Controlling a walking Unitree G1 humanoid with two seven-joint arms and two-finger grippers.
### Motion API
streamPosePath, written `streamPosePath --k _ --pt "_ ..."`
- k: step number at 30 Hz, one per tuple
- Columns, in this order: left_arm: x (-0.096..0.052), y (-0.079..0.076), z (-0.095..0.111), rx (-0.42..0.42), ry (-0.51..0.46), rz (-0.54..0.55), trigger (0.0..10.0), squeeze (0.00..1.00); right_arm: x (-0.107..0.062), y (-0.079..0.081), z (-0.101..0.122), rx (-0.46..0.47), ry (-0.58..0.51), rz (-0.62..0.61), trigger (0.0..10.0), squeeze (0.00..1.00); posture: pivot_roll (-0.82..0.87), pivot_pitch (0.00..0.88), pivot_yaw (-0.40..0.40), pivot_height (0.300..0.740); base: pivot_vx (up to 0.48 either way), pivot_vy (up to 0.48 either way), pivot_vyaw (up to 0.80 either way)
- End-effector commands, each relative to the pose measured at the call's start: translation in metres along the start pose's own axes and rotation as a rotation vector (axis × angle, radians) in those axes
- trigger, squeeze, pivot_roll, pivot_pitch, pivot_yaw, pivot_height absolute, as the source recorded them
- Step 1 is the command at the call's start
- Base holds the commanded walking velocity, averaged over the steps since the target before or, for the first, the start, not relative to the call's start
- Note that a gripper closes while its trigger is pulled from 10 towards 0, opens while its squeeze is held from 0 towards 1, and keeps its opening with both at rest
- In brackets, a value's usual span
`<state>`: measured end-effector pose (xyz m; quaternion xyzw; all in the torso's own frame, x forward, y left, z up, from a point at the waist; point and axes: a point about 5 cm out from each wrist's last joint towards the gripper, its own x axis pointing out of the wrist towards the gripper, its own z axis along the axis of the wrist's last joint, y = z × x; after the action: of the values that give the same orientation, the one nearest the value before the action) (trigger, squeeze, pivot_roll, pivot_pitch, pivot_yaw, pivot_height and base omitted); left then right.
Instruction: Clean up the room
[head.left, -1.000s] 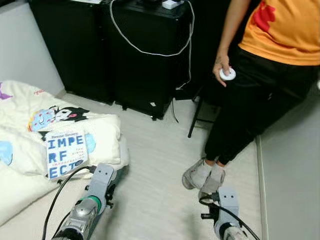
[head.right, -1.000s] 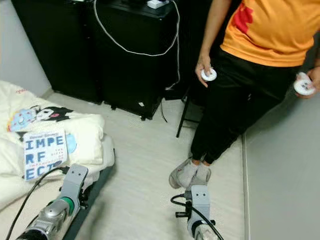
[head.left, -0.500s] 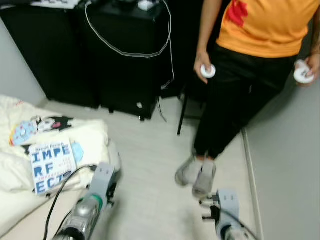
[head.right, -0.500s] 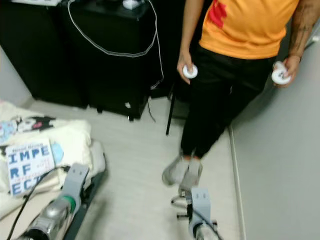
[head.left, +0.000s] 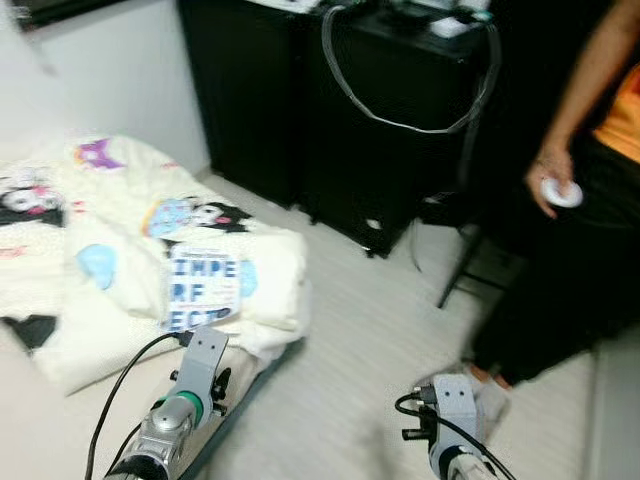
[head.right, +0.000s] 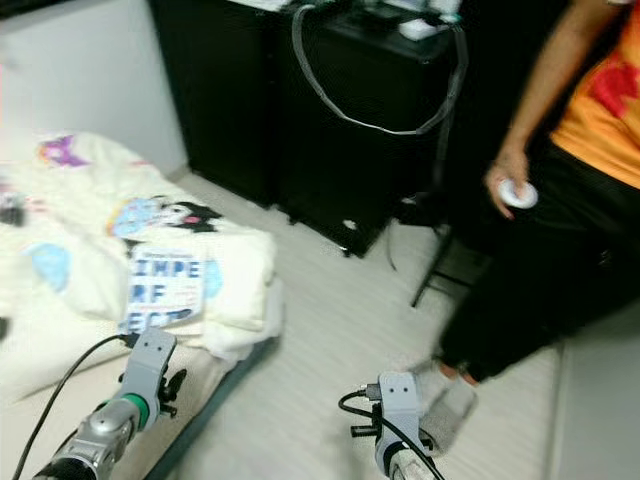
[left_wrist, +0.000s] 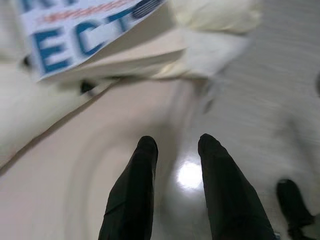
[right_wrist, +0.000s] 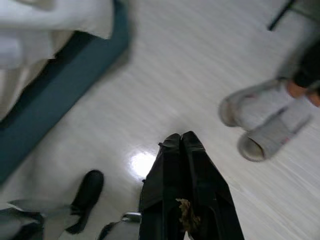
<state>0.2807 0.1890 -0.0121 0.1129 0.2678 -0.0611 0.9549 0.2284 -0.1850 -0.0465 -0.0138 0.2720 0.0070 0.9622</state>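
1. Bedding first: a cream quilt printed with cartoon characters lies rumpled at about nine o'clock, spilling over the edge of a low mattress with a teal side. I judge it the likeliest thing to tidy.
2. On the quilt's near fold rests a white book with large blue letters, face up, probably just dropped there.
3. Left gripper hangs at seven o'clock over the mattress edge, just below the book; its two black fingers stand parted and hold nothing.
4. At twelve o'clock stands a black cabinet with a grey cable looped down its front.
5. Right gripper, at five o'clock, hangs over the pale plank floor, fingers pressed together and empty, seemingly idle.
6. At three o'clock a person in black trousers stands in grey slippers, a hand holding a round white controller.
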Motion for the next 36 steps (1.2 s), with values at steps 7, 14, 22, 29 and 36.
streamPosePath --k 7,14,22,29,36 --pt "-0.0016 -0.0065 -0.0082 -0.005 0.031 -0.016 10.0 0.00 -0.0048 -0.0017 -0.0099 0.000 0.029 0.001 10.0 0.00 0.03 0.086 -0.003 0.740 0.000 0.000 0.69" --pt "-0.0015 -0.0064 -0.0079 -0.007 0.031 -0.016 10.0 0.00 -0.0050 -0.0014 -0.0098 -0.002 0.025 0.003 10.0 0.00 0.03 0.086 -0.003 0.740 0.000 0.000 0.68" --pt "-0.0013 -0.0057 -0.0075 -0.007 0.031 -0.015 10.0 0.00 -0.0047 -0.0008 -0.0094 0.001 0.024 0.004 10.0 0.00 0.03 0.085 -0.001 0.740 0.000 0.000 0.67" --pt "-0.0008 -0.0060 -0.0062 -0.009 0.029 -0.018 10.0 0.00 -0.0045 -0.0013 -0.0088 0.004 0.022 0.003 10.0 0.00 0.03 0.085 -0.001 0.740 0.000 0.000 0.61" --pt "0.0004 -0.0047 -0.0022 -0.029 0.016 -0.014 10.0 0.00 -0.0038 -0.0045 -0.0064 0.011 0.012 -0.012 10.0 0.00 0.03 0.077 -0.001 0.740 0.000 0.000 0.56"
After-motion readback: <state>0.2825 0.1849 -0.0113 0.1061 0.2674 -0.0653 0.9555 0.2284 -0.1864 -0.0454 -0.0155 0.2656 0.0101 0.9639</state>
